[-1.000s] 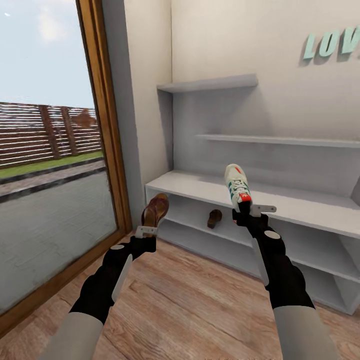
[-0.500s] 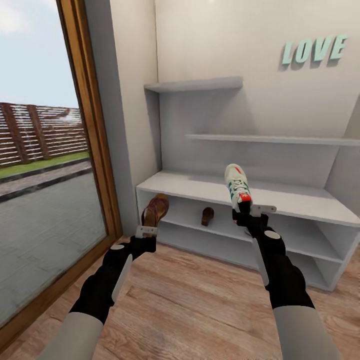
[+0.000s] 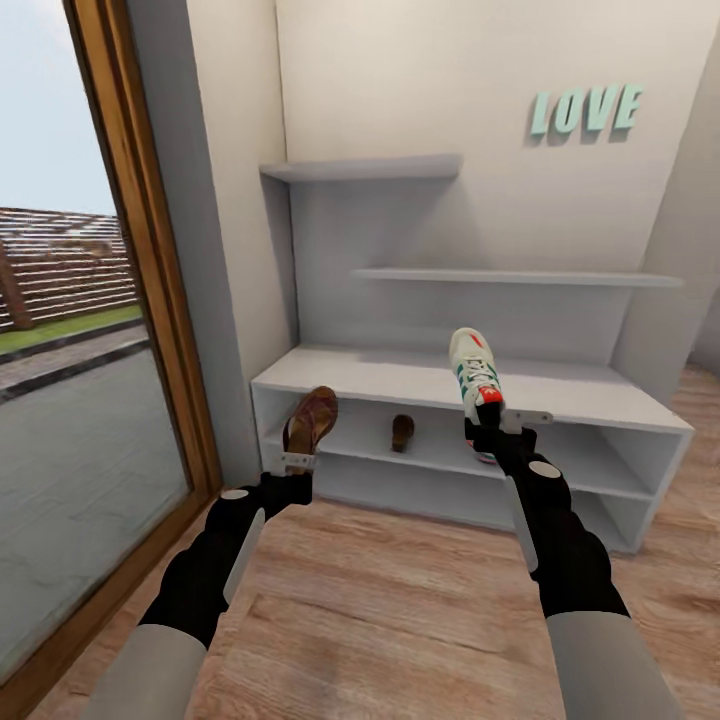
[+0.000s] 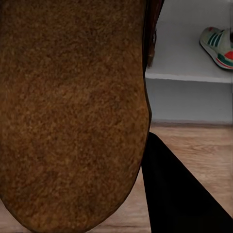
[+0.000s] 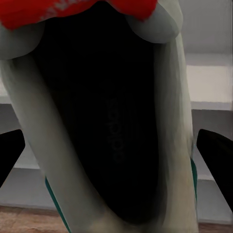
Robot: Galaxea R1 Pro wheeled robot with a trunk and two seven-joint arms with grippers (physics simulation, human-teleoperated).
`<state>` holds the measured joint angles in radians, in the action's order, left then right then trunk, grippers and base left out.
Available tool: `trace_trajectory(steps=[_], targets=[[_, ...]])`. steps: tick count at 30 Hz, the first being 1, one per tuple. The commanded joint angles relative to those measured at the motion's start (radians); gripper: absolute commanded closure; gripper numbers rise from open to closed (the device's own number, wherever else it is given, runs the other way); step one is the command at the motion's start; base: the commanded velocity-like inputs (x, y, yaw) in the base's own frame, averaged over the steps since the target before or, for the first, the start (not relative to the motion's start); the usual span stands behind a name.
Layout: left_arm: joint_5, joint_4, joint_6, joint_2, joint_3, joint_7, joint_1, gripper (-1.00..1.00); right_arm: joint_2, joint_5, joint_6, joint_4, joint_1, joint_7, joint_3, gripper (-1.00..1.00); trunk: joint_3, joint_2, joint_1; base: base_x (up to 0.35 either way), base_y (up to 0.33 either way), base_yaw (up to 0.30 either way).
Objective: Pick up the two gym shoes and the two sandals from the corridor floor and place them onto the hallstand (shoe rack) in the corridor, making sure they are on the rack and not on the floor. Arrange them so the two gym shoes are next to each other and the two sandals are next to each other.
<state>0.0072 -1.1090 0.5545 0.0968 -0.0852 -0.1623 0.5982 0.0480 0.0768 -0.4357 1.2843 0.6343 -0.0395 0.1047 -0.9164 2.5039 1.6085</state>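
Observation:
In the head view my left gripper (image 3: 292,462) is shut on a dark brown sandal (image 3: 311,418), held toe up in front of the hallstand's left end. Its sole (image 4: 73,111) takes up most of the left wrist view. My right gripper (image 3: 490,418) is shut on a white gym shoe (image 3: 473,368) with green stripes, also toe up, before the hallstand (image 3: 600,392). The shoe's dark opening (image 5: 111,126) sits between the black fingertips (image 5: 216,150). The other sandal (image 3: 402,432) stands on the middle tier. The second gym shoe (image 4: 218,46) lies on that tier, mostly hidden behind my right gripper.
A tall glass door (image 3: 60,420) with a wooden frame (image 3: 150,300) runs along the left. Two thin floating shelves (image 3: 360,168) and teal LOVE letters (image 3: 585,110) hang on the wall above the rack. Wood-plank floor (image 3: 400,600) lies between me and the rack.
The whole picture has shifted: the rack now sits further left and its right end shows, so the camera has turned. Both arms hold their shoes in the same pose.

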Motion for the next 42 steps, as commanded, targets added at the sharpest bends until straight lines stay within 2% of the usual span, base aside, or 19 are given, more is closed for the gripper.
trace_trajectory(steps=[1, 13, 22, 42], targets=[[-0.003, -0.002, 0.005, 0.0, 0.001, -0.005, 0.0, 1.0, 0.001, 0.008, -0.006, 0.001, 0.001, 0.0, 0.001, 1.0, -0.001, 0.0, 0.0, 0.134, 0.313, -0.264], [-0.003, -0.002, 0.005, 0.0, 0.001, -0.005, 0.001, 1.0, 0.001, 0.008, -0.006, 0.001, 0.001, 0.0, 0.001, 1.0, -0.001, 0.0, 0.0, 0.128, 0.309, -0.264], [-0.003, -0.002, 0.005, 0.0, 0.001, -0.005, 0.0, 1.0, 0.001, 0.008, -0.006, 0.001, 0.001, 0.0, 0.001, 1.0, -0.001, 0.0, 0.0, 0.009, 0.051, -0.231], [-0.003, -0.002, 0.005, 0.0, 0.001, -0.005, 0.001, 1.0, 0.001, 0.008, -0.006, 0.001, 0.001, 0.0, 0.001, 1.0, -0.001, 0.0, 0.0, 0.0, 0.1, -0.013]])
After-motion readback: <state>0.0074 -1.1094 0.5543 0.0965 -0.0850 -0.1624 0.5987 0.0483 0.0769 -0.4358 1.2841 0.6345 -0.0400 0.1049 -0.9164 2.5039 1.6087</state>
